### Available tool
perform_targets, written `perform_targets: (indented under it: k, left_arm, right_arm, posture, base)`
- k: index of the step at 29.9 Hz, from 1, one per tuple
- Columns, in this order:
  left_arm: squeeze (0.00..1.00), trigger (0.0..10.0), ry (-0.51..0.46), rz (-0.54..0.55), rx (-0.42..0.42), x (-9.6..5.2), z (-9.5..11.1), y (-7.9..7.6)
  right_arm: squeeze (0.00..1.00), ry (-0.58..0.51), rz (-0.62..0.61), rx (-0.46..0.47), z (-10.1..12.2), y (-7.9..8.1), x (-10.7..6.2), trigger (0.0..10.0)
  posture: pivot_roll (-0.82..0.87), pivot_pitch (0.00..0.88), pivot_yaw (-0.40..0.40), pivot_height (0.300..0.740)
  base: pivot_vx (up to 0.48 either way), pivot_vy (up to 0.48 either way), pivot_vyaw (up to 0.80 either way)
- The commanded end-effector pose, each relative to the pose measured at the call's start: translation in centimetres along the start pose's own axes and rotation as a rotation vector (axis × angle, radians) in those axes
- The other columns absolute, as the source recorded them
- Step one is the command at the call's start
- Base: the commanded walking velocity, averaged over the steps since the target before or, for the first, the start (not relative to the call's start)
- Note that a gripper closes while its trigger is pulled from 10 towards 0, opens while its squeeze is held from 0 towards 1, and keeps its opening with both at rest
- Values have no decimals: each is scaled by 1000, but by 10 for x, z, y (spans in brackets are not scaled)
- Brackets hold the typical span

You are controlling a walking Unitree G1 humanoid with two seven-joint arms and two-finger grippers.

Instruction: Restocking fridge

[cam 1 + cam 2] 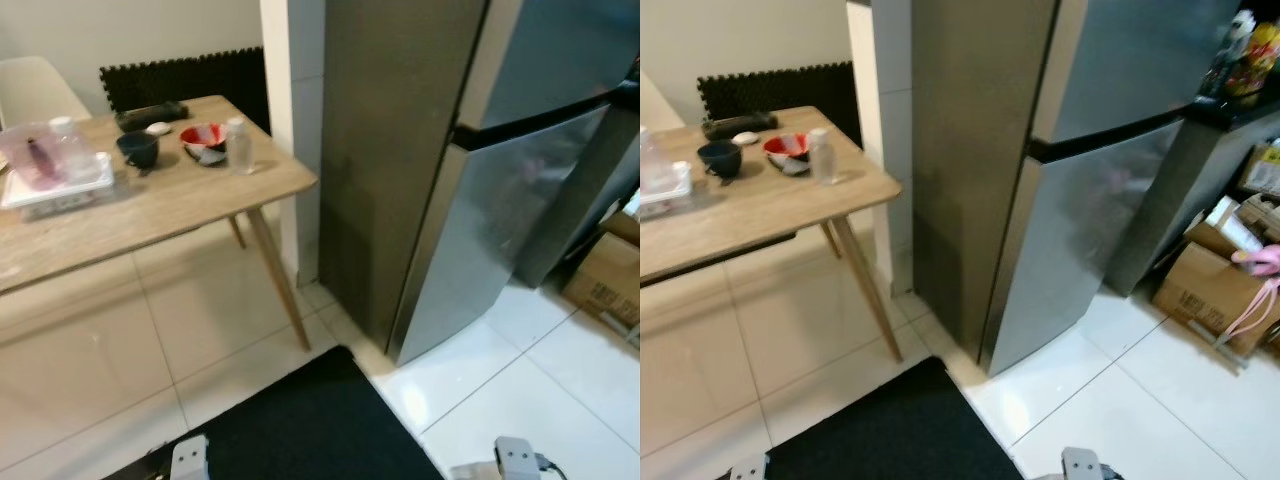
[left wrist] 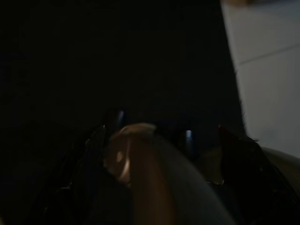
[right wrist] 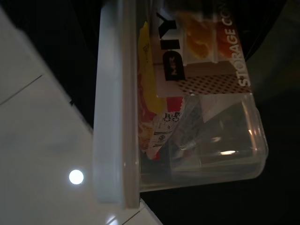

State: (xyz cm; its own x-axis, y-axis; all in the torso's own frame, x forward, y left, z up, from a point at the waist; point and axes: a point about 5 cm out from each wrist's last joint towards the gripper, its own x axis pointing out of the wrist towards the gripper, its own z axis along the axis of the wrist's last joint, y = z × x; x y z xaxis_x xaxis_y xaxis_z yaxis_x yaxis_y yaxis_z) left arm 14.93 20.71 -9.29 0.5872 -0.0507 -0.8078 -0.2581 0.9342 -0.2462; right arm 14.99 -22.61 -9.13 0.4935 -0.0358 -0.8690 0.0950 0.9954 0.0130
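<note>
The tall steel fridge (image 1: 480,170) stands ahead on the right with both doors closed. A clear plastic storage container (image 3: 197,117) with a white lid (image 3: 115,108) and a printed label hangs close in the right wrist view, above white tile and black mat, and my right gripper holds it. Food packets show through its wall. The left wrist view is very dark; a rounded brownish thing (image 2: 140,159) lies close to the camera over the mat. My left arm (image 1: 190,458) and right arm (image 1: 515,455) show at the bottom edge.
A wooden table (image 1: 180,210) at the left carries a water bottle (image 1: 239,146), a red bowl (image 1: 203,141), a dark cup (image 1: 138,150) and a tray (image 1: 55,185). A black mat (image 1: 300,430) lies underfoot. Cardboard boxes (image 1: 1215,285) sit right of the fridge.
</note>
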Motion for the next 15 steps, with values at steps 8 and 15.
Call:
perform_targets:
  k: [8, 15]
  left_arm:
    - [0, 10000, 32, 10, 0, -3, -9, 4]
    - [0, 10000, 32, 10, 3, -3, -8, 4]
  right_arm:
    - [0, 13, -56, -45, 1, -5, 0, 10000]
    - [0, 13, -57, -44, 1, -6, 0, 10000]
  posture:
    - [-65, 0, 1, 740]
    - [-65, 0, 1, 740]
  base:
    - [0, -458, 380]
    - [0, -458, 0]
